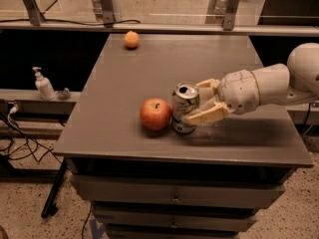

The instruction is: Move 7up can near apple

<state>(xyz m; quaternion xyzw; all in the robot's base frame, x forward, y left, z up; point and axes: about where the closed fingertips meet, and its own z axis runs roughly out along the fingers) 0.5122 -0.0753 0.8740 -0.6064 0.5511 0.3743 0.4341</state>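
A: Surface?
B: Grey-brown table [119, 98], flat top with drawers [174, 197] beneath. Speckled floor [25, 208] below, and dark cables [10, 138] trail at the left.

A: Room around it?
B: Metal posts [105, 4] and a rail run along the far edge of the table. A low ledge to the left carries a white pump bottle [43, 84]. A small orange [131, 39] sits alone near the table's far edge, well apart from everything else.

A: The 7up can?
B: The 7up can [183, 103] stands near the front of the table, about mid-width, pull-tab top facing up. The apple [155, 114] is just beside it on the left. The two look to be touching or very nearly so; I cannot tell which.

A: And the claw?
B: The claw [193, 102] reaches in from the right on a pale arm [264, 86], low over the table. Its cream fingers [205, 115] straddle the can, one in front of it and one behind. They are opening, no longer pinching it, around mid-height.

A: Can relative to the claw, then?
B: The can sits between the fingertips at the claw's left end. Its base looks to be down on the table. The apple lies on the can's far side from the claw's wrist, clear of the fingers.
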